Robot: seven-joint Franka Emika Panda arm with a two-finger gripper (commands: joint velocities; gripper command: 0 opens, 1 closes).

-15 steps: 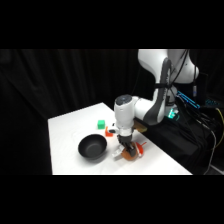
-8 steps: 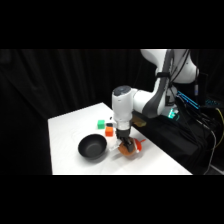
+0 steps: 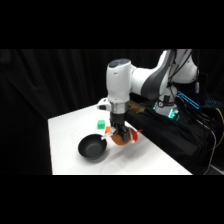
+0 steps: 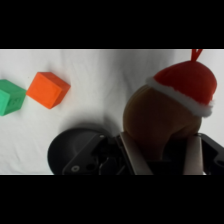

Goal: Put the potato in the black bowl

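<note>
We see the gripper (image 3: 120, 134) clamped on the potato (image 3: 120, 138), lifted clear of the tabletop (image 3: 65, 125) just beside the bowl (image 3: 92, 147). An orange cube (image 4: 48, 90) and a green cube (image 4: 11, 97) lie near each other, beyond the bowl.

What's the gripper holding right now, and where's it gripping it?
The gripper holds the potato, its fingers clamped on the brown body's two sides, below the red hat.

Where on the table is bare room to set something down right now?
Bare tabletop lies between the black bowl and the table's far-left edge, and also in front of the bowl. It is crowded where the hand holds the potato, beside the bowl, with the green cube and orange cube just behind.
</note>
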